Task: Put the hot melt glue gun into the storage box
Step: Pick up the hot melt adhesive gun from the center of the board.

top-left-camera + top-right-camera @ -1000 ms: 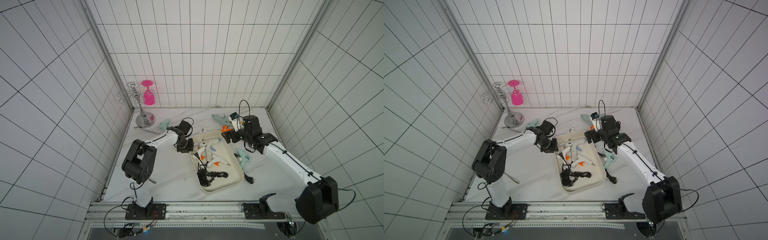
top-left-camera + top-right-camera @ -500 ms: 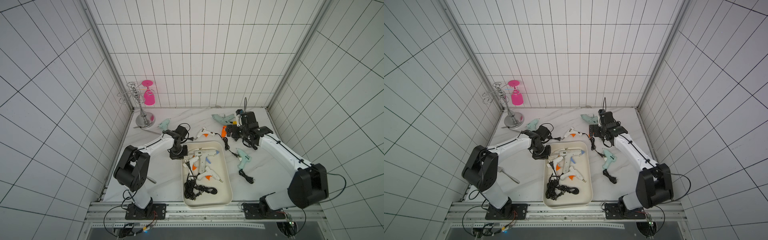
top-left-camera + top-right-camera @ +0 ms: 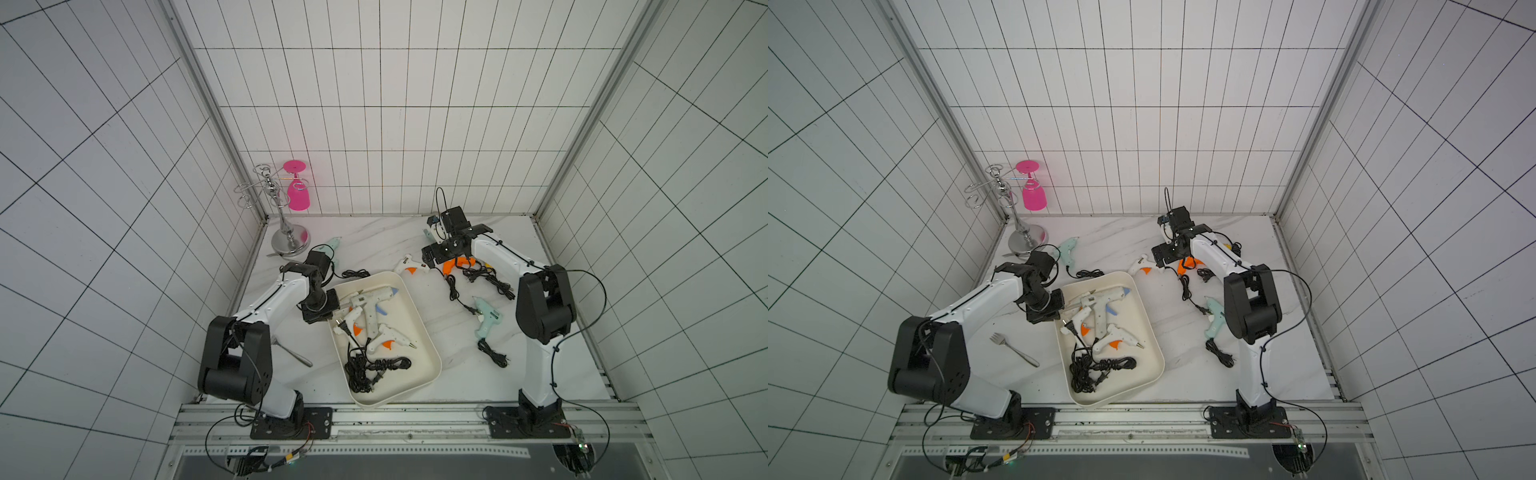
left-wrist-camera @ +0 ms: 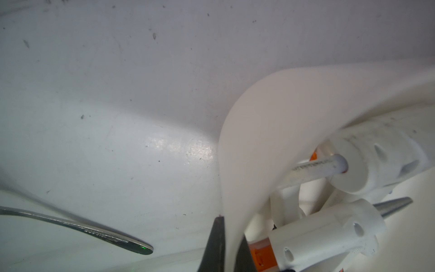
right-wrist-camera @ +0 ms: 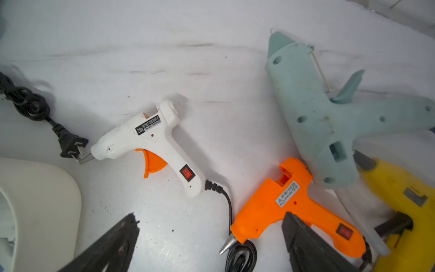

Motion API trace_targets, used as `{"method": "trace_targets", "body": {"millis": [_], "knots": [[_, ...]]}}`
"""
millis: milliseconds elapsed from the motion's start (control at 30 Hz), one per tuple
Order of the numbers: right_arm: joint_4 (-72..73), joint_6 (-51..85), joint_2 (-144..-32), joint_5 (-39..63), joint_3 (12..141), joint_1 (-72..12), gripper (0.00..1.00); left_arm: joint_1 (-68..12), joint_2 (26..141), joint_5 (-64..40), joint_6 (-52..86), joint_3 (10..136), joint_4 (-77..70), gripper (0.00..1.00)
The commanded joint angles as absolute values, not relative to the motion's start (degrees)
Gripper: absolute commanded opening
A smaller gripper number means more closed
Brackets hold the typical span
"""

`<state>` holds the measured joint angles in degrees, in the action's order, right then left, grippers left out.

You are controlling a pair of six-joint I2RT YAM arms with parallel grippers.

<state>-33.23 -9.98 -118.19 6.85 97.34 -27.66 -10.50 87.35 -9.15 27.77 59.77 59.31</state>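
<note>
Top views: cream box point(image 3: 430, 365) point(image 3: 1152, 365) lies slantwise on the marble table point(image 3: 374, 245) between the arms. It holds three white-bodied guns point(image 3: 365, 316) and tangled black cords point(image 3: 365, 368). The left gripper point(image 3: 332, 307) point(image 3: 1054, 309) is at the box's far-left rim. The right gripper point(image 3: 432, 259) point(image 3: 1160, 259) hangs low beyond the box, between a white gun point(image 3: 409, 266) and an orange gun point(image 3: 457, 264), both on the table outside the box. A mint gun point(image 3: 488, 322) lies right of the box. A fork point(image 3: 1015, 349) lies left of it.

Left wrist: the left gripper point(image 4: 230, 228) is pinching the box wall point(image 4: 259, 141), with one dark finger point(image 4: 217, 240) on each side. Inside lies a gun holding a glue stick point(image 4: 313, 164) whose print is too blurred to read. The stamp on the fork point(image 4: 94, 230) is also unreadable.

Right wrist: the right gripper point(image 5: 210, 216) is spread wide above the table.
- The white gun point(image 5: 153, 141) has a black label reading "20W", "HOT MELT GLUE GUN" and a CE mark; the finer line cannot be read. It has an orange trigger and a red switch, and its nozzle is just beside a black plug point(image 5: 70, 146).
- The orange gun point(image 5: 270, 207) has a white sticker with a warning triangle and "HOT MELT GLUE GUN". One finger point(image 5: 306, 240) overlaps its handle.
- Its back rests against a big mint gun point(image 5: 317, 117).
- A yellow gun point(image 5: 404, 200) has a blurred grey label.
- The box's corner point(image 5: 42, 200) shows at the edge.
</note>
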Motion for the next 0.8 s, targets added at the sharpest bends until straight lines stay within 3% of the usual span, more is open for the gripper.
{"method": "trace_targets", "body": {"millis": [0,200,467,767], "knots": [[-37.0,-23.0,-121.0,8.6,100.7,-26.7,0.97,-10.6,86.8,-14.5,25.3,62.3,59.5,0.0],[-37.1,-31.2,-123.6,8.9,99.4,-26.8,0.96,-10.6,87.0,-15.0,23.6,62.6,59.6,0.0],[-35.5,-32.3,-127.8,11.2,102.7,-27.2,0.93,-10.6,89.0,-17.4,23.2,62.8,57.3,0.0],[-36.6,-27.5,-134.6,12.6,109.6,-27.6,0.78,-10.6,88.4,-18.9,23.4,62.4,55.2,0.0]]}}
